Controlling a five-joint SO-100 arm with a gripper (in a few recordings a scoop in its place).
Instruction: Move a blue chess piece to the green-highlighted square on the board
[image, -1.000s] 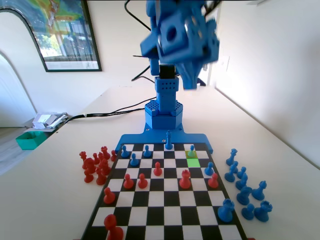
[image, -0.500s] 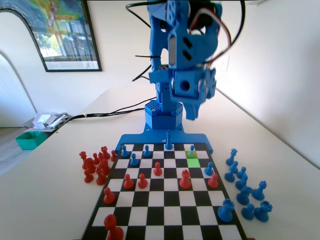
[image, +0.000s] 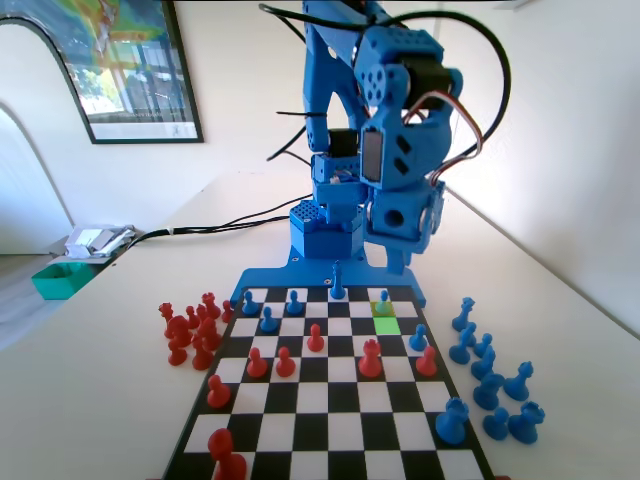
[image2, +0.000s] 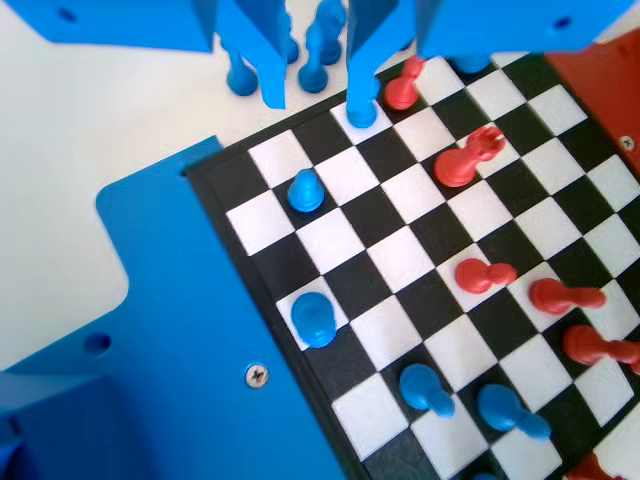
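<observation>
Blue plastic pawn with a round ball head (image: 383, 298) stands on the paler yellow-green cell in the second row from the far edge of the board, right of centre in the fixed view. It is upright and untouched. The bright green highlighted square (image: 386, 325) lies directly in front of it, one row nearer the camera, and is vacant. A second blue pawn (image: 418, 338) stands just right of the green cell, and a red pawn (image: 427, 362) stands a row nearer again.

The flat black-and-white checkered chessboard (image: 312, 398) carries further red and blue pieces. Captured pieces are grouped off both its sides.

Change noted: over the last second the blue arm (image: 400, 150) has swung down from a high, blurred position and now hangs lower over the far right part of the board. No piece has shifted in that time.

In the wrist view the two-finger gripper (image2: 315, 92) has its jaws spread with nothing between them. It is only just above the pawns, with a blue pawn (image2: 305, 190) below it near the board's edge.

Judgement: the approach is under way and the grasp has not begun. The gripper has yet to be lowered around the pawn. Neighbouring pieces stand close, so a careless descent could knock one.
</observation>
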